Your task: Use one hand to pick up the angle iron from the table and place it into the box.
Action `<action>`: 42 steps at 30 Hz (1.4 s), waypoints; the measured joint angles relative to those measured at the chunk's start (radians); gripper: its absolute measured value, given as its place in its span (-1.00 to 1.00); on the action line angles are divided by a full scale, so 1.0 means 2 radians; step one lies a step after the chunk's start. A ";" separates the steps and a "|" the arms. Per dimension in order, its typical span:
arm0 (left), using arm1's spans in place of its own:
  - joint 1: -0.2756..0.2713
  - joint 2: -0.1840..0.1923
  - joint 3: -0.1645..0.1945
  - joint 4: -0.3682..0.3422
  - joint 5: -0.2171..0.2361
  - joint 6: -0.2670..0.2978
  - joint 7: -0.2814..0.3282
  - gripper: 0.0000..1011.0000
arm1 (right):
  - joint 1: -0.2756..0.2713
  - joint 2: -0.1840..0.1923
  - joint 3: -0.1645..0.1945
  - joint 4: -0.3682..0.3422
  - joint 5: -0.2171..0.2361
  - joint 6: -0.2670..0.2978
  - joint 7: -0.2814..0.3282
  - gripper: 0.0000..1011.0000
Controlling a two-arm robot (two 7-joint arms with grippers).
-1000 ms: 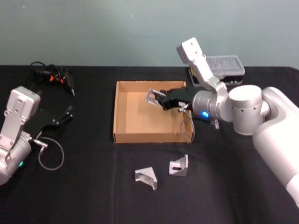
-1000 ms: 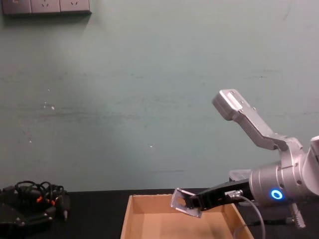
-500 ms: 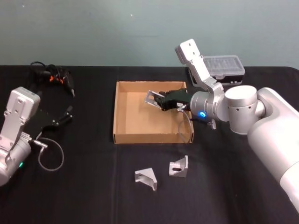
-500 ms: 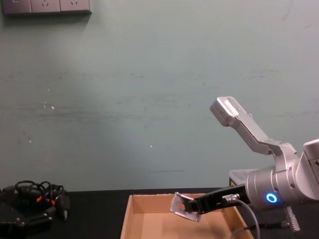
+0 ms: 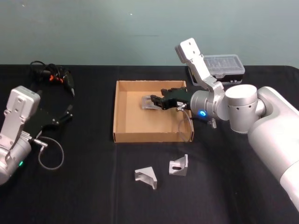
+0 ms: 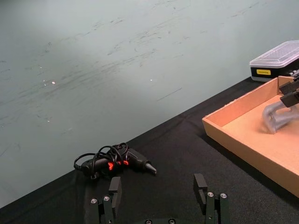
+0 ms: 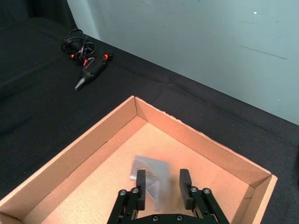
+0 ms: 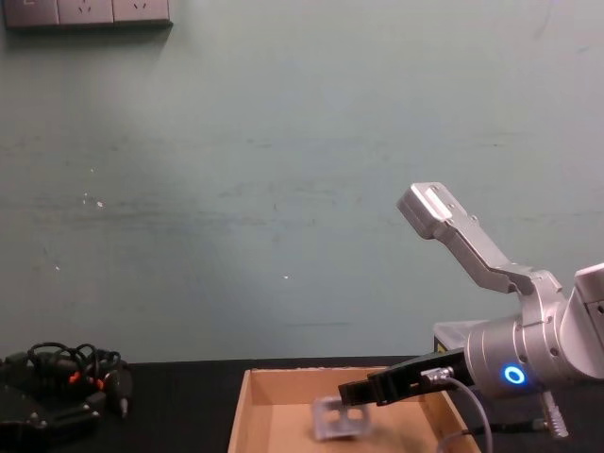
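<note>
Parted fingers [image 7: 140,179] on the right gripper [image 5: 161,101], clamped on nothing, reaching in over the box [image 5: 149,137] from its right wall. Just below and ahead of the tips, the angle iron [image 5: 148,103], blurred, inside the tan walls toward the far side; impossible to say whether touching the cardboard floor. Behind the gripper, a silver-grey arm with a glowing blue ring. On the bench [image 5: 93,186] in front of the box, a second angle iron [image 5: 146,178] and a third angle iron [image 5: 179,165], close together and apart from the box. Past the box's far right corner, a clear-lidded plastic case [image 5: 224,65]. At the far left, a tool with tangled cables [image 5: 55,77]. Left gripper [image 5: 67,114] parked over the bench's left side, well apart from the box, fingers [image 6: 114,185] spread wide around nothing
</note>
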 joint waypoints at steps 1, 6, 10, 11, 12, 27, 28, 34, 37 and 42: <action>0.000 0.000 0.000 0.000 0.000 0.000 0.000 1.00 | 0.000 0.000 0.000 0.000 0.000 0.000 0.000 -0.08; 0.000 0.000 0.000 0.000 0.000 0.000 0.000 1.00 | 0.000 0.000 0.000 0.000 0.000 0.000 0.000 0.24; 0.000 0.000 0.000 0.000 0.000 0.000 0.000 1.00 | 0.000 0.000 0.000 0.000 0.000 0.000 0.000 0.46; 0.000 0.000 0.000 0.000 0.000 0.000 0.000 1.00 | 0.000 0.000 0.000 0.000 0.000 0.000 0.000 0.50; 0.000 0.000 0.000 0.000 0.000 0.000 0.000 1.00 | 0.000 0.000 0.000 -0.001 0.000 0.000 0.000 0.61; 0.000 0.000 0.000 0.000 0.000 0.000 0.000 1.00 | -0.015 0.014 0.001 -0.034 -0.001 -0.002 0.000 0.98; 0.000 0.000 0.000 0.000 0.000 0.000 0.000 1.00 | -0.022 0.021 0.003 -0.051 0.000 -0.002 0.000 0.98; 0.000 0.000 0.000 0.000 0.000 0.000 0.000 1.00 | -0.058 0.053 0.010 -0.126 0.009 0.009 0.008 0.98; 0.000 0.000 0.000 0.000 0.000 0.000 0.000 1.00 | -0.080 0.075 0.014 -0.173 0.019 0.020 0.015 0.98; 0.000 0.000 0.000 0.000 0.000 0.000 0.000 1.00 | -0.121 0.119 0.023 -0.251 0.037 0.040 0.030 0.98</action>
